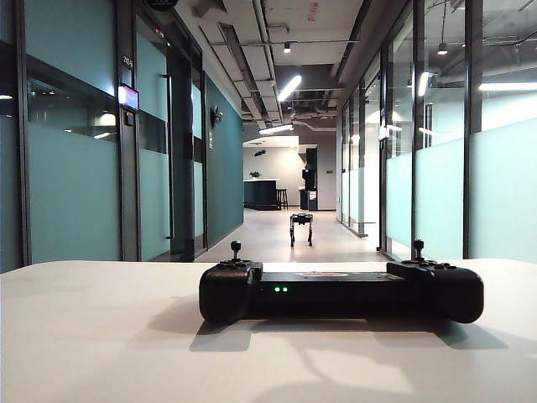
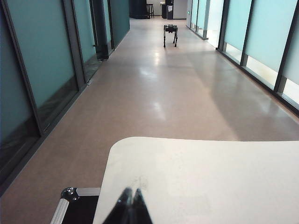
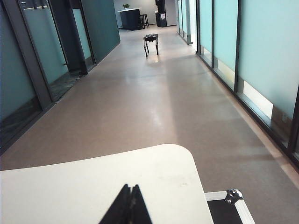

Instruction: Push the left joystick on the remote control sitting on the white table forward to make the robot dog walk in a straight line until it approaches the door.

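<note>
Both hands, left hand (image 2: 130, 205) and right hand (image 3: 129, 204), closed above the white table (image 2: 210, 182).

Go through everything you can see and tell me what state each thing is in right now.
remote control: flat on the white table, green LEDs lit, untouched
left joystick: upright
robot dog: standing far down the corridor
left gripper: fingers shut, empty, over the table
right gripper: fingers shut, empty, over the table

Left gripper (image 2: 130, 205): two slim black fingers tapering to sharp points, glossy edges. Right gripper (image 3: 130, 201): same black, wedge-shaped pair, lower centre of frame.
</note>
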